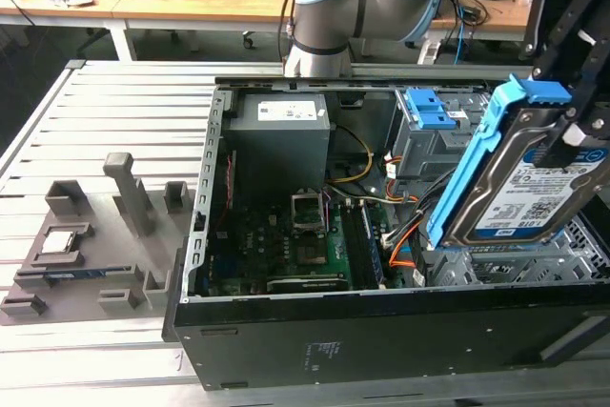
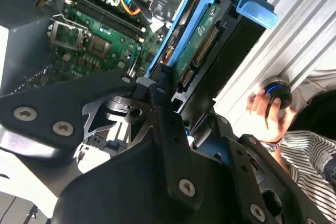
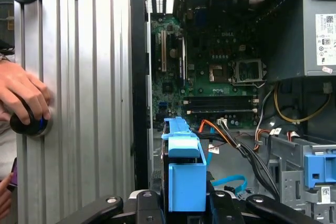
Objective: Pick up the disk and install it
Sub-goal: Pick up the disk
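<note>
The disk, a silver drive with a white-and-blue label and blue side rails, hangs tilted on edge above the open computer case, at the exterior view's right. My gripper is shut on it from above. In the second wrist view the disk stands out past my gripper, its green circuit side showing. In the first wrist view the disk's blue rail rises from between the black fingers, with the motherboard beyond it.
Inside the case are a grey power supply, a drive cage with blue latches and orange and yellow cables. A grey fixture holding small parts lies on the slatted table. A person's hand rests on a black knob beside the case.
</note>
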Robot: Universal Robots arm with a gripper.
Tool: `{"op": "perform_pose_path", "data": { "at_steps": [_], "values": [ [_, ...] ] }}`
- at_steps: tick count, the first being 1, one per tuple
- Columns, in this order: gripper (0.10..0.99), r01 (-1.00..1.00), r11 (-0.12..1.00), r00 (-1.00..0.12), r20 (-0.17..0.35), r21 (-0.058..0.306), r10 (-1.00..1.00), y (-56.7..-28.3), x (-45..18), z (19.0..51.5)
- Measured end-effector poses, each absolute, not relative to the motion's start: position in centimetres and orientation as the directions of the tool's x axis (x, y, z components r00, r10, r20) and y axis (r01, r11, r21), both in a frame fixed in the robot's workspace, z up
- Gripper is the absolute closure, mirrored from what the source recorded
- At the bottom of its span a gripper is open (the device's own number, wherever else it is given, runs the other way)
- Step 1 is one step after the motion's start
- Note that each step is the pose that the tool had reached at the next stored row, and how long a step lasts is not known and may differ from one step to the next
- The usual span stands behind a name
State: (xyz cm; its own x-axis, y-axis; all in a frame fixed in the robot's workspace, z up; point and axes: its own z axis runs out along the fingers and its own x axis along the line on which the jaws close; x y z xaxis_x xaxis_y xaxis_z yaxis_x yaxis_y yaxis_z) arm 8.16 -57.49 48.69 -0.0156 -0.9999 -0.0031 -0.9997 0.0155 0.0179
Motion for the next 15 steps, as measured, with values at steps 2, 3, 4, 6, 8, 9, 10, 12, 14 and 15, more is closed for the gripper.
{"op": "perform_pose_path", "data": {
  "at_steps": [2,3,4,6,8,9,10,12,14,15],
  "values": [
    [0.722,-1.0,0.015,-0.016,-0.003,0.018,-1.0,-57.5,9.2,48.7],
    [0.722,-1.0,0.016,-0.016,-0.002,0.018,-1.0,-57.5,9.5,48.7],
    [0.722,-1.0,0.016,-0.016,-0.002,0.018,-1.0,-57.5,9.8,48.7],
    [0.722,-1.0,0.015,-0.016,-0.002,0.019,-1.0,-57.5,10.6,48.7],
    [0.722,-1.0,0.016,-0.016,-0.002,0.019,-1.0,-57.5,11.2,48.7],
    [0.722,-1.0,0.016,-0.016,-0.001,0.019,-1.0,-57.5,11.8,48.7],
    [0.722,-1.0,0.016,-0.016,-0.001,0.019,-1.0,-57.5,12.3,48.7],
    [0.722,-1.0,0.015,-0.016,-0.001,0.019,-1.0,-57.5,13.0,48.7],
    [0.722,-1.0,0.016,-0.016,0.0,0.02,-1.0,-57.5,13.9,48.7],
    [0.722,-1.0,0.015,-0.015,0.0,0.02,-1.0,-57.5,14.2,48.7]
  ]
}}
